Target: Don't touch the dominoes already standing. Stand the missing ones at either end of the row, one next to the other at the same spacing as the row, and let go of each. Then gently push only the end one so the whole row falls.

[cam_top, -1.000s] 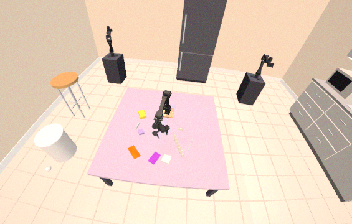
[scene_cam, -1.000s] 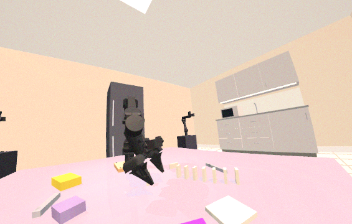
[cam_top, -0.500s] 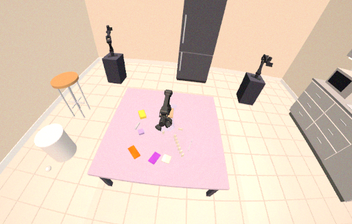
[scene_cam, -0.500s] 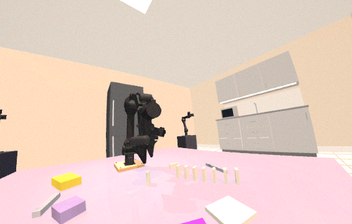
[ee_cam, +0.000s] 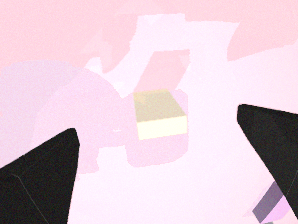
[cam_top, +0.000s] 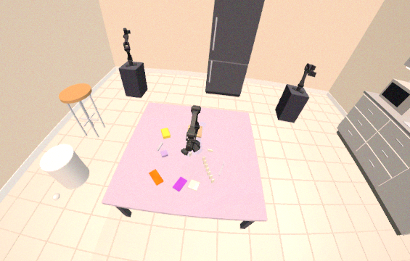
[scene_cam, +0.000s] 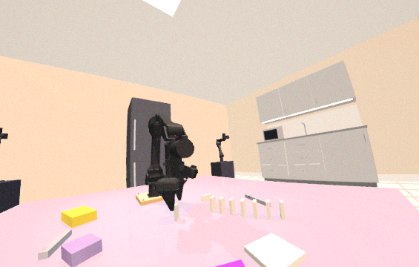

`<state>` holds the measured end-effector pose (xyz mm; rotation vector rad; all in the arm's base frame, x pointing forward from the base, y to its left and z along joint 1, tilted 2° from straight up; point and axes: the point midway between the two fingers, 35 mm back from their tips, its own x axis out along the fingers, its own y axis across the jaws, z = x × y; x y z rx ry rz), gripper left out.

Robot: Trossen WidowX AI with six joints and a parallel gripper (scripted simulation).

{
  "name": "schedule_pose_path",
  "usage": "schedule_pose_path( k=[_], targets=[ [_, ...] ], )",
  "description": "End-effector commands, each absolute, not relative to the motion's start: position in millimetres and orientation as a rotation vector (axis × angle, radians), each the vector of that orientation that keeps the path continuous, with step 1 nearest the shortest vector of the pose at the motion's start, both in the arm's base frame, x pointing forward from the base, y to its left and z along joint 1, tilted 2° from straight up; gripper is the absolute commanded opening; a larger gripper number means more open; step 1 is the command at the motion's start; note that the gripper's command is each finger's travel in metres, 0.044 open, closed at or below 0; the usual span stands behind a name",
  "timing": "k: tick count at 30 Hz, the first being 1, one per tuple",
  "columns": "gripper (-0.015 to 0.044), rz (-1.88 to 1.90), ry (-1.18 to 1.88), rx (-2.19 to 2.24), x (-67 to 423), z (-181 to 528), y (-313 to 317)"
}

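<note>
A pink table point(scene_cam: 342, 222) fills the foreground of the exterior view. Measured from the row of standing dominoes point(scene_cam: 246, 208), a white flat block point(scene_cam: 275, 251) lies nearer the viewer, a lilac block point(scene_cam: 81, 248) and a grey bar point(scene_cam: 54, 245) lie well to the left, and a yellow block point(scene_cam: 78, 216) sits behind those. Beyond the table stand a dark refrigerator point(scene_cam: 139, 141) against the peach wall and grey kitchen cabinets point(scene_cam: 317, 159) to the right of the row.

The row's dominoes stand upright, long axis vertical, in a line running left to right in the exterior view. One lone domino point(scene_cam: 176, 212) stands upright well left of the row's left end, apart from it. Another domino point(scene_cam: 206, 196) lies flat just behind that left end.

The arm point(scene_cam: 165, 156) rises from its tan base plate point(scene_cam: 143, 200) behind the lone domino and folds downward, wrist pointing at the table. Its gripper point(ee_cam: 160, 156) hangs directly over the lone domino, jaws spread wide and holding nothing; in the wrist view the domino's top face sits between the two dark fingers, touching neither.
</note>
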<state>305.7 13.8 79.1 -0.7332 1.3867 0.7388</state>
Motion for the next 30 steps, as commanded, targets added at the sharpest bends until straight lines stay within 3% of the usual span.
schedule_pose_path(
  k=[1, 13, 25, 30],
  targets=[
    [0.0440, 0.737, 1.386, -0.738, 305, 70, 13],
    [0.0440, 0.737, 1.386, -0.738, 305, 55, 14],
    [0.0125, 0.737, 1.386, -0.738, 305, 55, 14],
    [0.0107, 0.737, 1.386, -0.738, 305, 55, 14]
  ],
)
